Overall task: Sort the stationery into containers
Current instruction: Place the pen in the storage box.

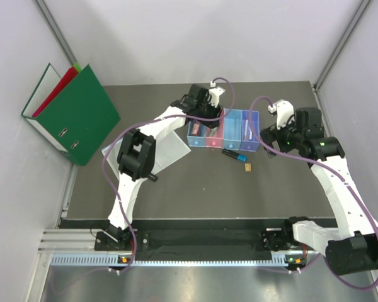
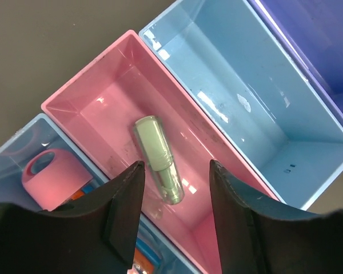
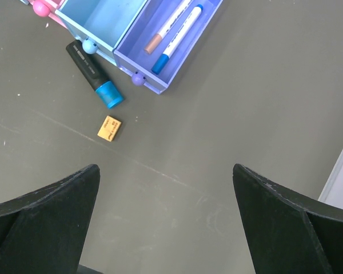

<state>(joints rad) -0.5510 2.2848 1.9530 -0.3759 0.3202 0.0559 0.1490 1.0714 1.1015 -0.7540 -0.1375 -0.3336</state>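
Observation:
Four joined bins (image 1: 232, 119) stand mid-table: light blue, pink, blue, purple. My left gripper (image 2: 175, 171) is open and empty above the pink bin (image 2: 103, 103), where the green highlighter (image 2: 158, 158) lies loose on the floor. The pink-capped glue stick (image 2: 48, 178) lies in the light blue bin. Two pens (image 3: 174, 31) lie in the purple bin (image 3: 203, 34). The blue bin (image 2: 240, 91) is empty. A black marker with a blue cap (image 3: 94, 74) and the tan block (image 3: 109, 128) lie on the table in front of the bins. My right gripper (image 3: 166, 171) is open and empty, above bare table.
A green ring binder (image 1: 75, 113) with a red one behind it stands at the back left. A clear document sleeve (image 1: 170, 148) lies left of the bins, under my left arm. Walls close the table's back and sides.

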